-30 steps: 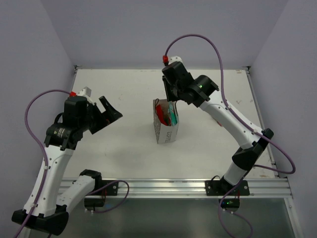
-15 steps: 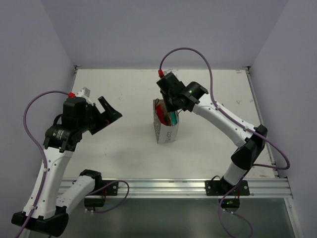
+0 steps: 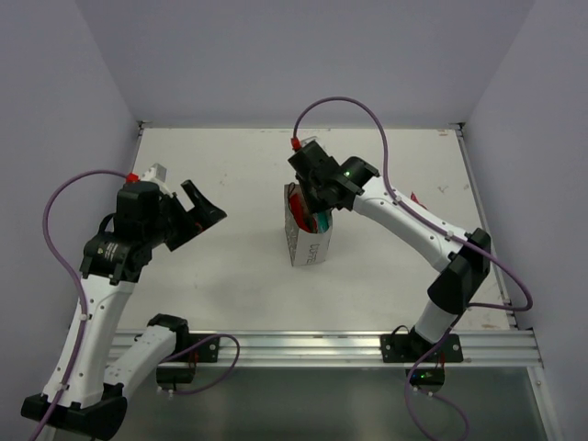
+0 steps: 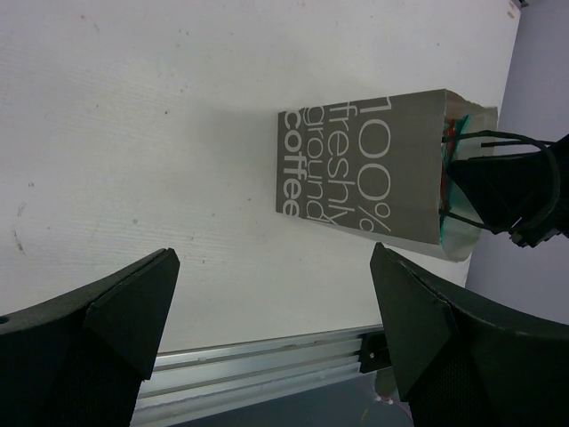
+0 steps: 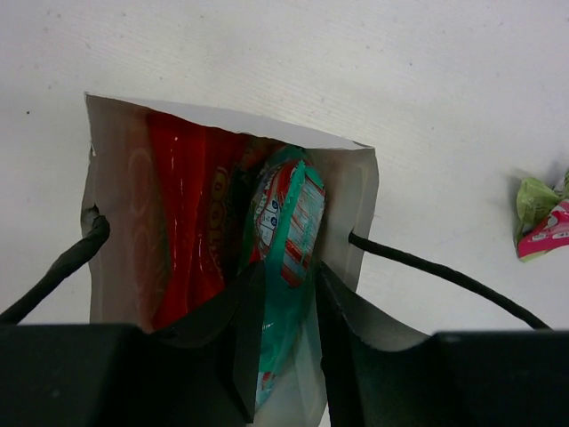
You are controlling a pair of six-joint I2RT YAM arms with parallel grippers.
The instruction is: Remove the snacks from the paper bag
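The grey-beige paper bag point(image 3: 309, 244) with white "coffee" lettering stands upright mid-table; it also shows in the left wrist view point(image 4: 356, 169). In the right wrist view its white inside point(image 5: 116, 187) holds a bright red packet point(image 5: 191, 213) and a teal printed packet point(image 5: 289, 222). My right gripper point(image 5: 289, 302) reaches down into the bag's mouth point(image 3: 317, 207), its fingers still part open over the teal packet. A small pink-red packet point(image 5: 547, 233) lies on the table right of the bag. My left gripper point(image 3: 204, 209) is open and empty, held above the table left of the bag.
A crumpled green piece point(image 5: 533, 200) lies against the pink-red packet. One black loop handle point(image 5: 444, 271) trails right of the bag, the other point(image 5: 62, 267) on its left. The aluminium rail point(image 4: 267, 365) runs along the table's near edge.
My right gripper has come down and forward from above the bag into its mouth, over the teal packet. The left arm and the bag have not moved.
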